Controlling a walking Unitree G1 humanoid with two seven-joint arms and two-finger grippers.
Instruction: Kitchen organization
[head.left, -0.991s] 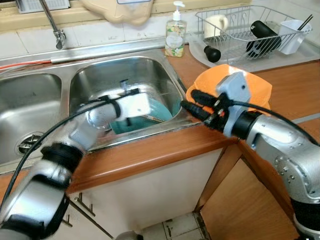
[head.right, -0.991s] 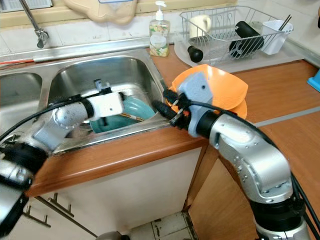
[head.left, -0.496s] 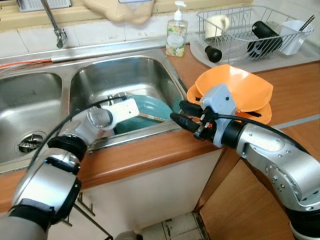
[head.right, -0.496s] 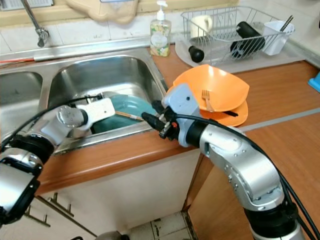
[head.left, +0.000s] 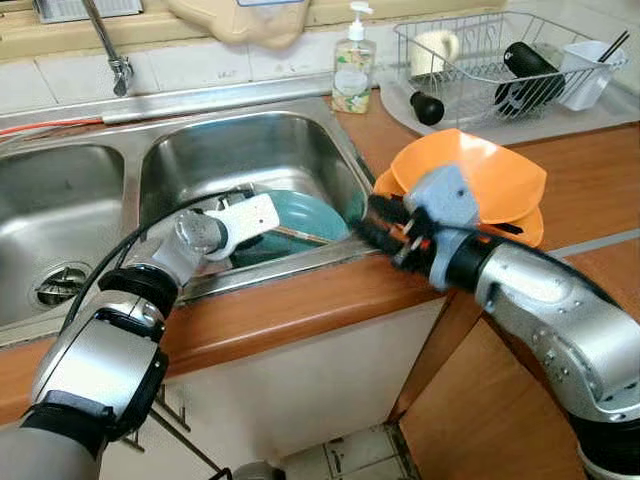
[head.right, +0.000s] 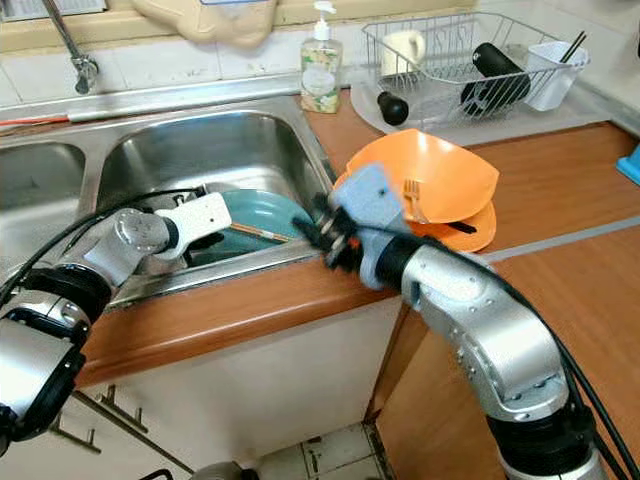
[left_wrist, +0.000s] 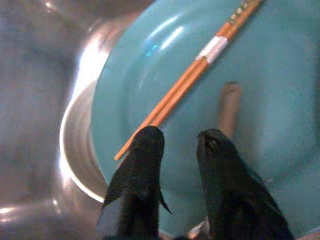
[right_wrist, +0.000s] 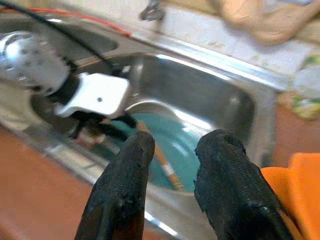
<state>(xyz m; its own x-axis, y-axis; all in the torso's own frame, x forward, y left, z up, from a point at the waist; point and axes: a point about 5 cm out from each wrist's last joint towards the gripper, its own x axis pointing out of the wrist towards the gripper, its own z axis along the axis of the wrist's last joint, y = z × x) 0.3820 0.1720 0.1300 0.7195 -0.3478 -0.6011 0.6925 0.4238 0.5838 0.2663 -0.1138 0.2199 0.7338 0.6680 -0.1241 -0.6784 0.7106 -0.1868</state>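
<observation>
Chopsticks (left_wrist: 197, 70) just beyond left fingers (left_wrist: 142, 165)

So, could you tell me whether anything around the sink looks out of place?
A pair of chopsticks lies loose across the teal plate in the right sink basin, and a fork rests in the orange bowl on the counter. Nothing looks spilled or damaged.

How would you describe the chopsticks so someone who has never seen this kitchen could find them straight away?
Start at the steel double sink and look into its right-hand basin, where a teal plate lies at the bottom. The chopsticks rest across that plate, just ahead of the left gripper. They are the thin orange-brown pair with a pale band, unlike the fork on the orange plates.
</observation>
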